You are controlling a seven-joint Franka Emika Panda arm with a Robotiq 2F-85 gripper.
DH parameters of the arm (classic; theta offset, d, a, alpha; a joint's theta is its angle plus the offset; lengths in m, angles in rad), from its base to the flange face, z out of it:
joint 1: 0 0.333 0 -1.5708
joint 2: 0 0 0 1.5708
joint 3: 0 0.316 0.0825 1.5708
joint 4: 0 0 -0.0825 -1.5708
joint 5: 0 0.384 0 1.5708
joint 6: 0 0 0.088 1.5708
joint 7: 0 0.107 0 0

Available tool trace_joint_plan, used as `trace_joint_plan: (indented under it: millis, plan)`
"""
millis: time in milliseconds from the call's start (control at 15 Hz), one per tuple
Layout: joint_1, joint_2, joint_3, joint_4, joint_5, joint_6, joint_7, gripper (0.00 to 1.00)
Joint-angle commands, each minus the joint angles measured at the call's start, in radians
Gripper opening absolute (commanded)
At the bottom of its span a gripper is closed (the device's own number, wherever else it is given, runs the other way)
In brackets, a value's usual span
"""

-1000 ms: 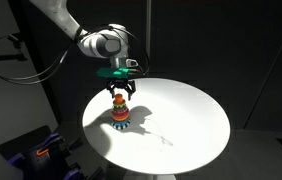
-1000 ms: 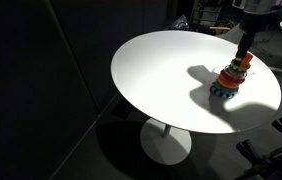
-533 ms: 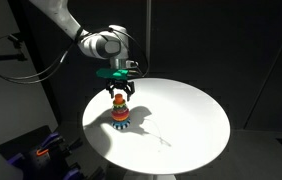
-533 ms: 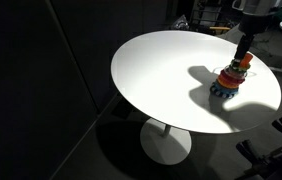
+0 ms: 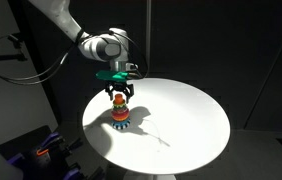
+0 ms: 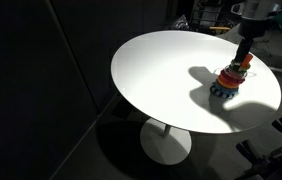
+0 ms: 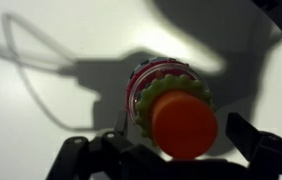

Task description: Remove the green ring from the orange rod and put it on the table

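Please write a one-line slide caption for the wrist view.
Open fingers flank the orange rod on the table, the green ring around its top.

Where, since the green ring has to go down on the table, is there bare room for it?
The table is bare all around the ring stack, widest from it to the opposite edge. Crowded only at the stack itself, under the gripper.

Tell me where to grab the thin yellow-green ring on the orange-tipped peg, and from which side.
Pinch the thin yellow-green ring across its outer rim, coming straight down from above. It lies flat at the top, around the orange-tipped peg, so only its scalloped edge is exposed. The open claw hangs over it; lifting straight up should clear the peg.
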Motion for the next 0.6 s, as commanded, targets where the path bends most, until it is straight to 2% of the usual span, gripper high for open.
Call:
trace_joint_plan:
  millis: [0,200,533]
  plan:
    - [-0.012,0.007,0.008,0.001,0.015,0.009,-0.001,0.75]
    - [-0.012,-0.002,0.008,-0.001,0.012,0.011,-0.001,0.49]
    - [-0.007,-0.025,0.009,-0.006,0.005,0.018,0.003,0.48]
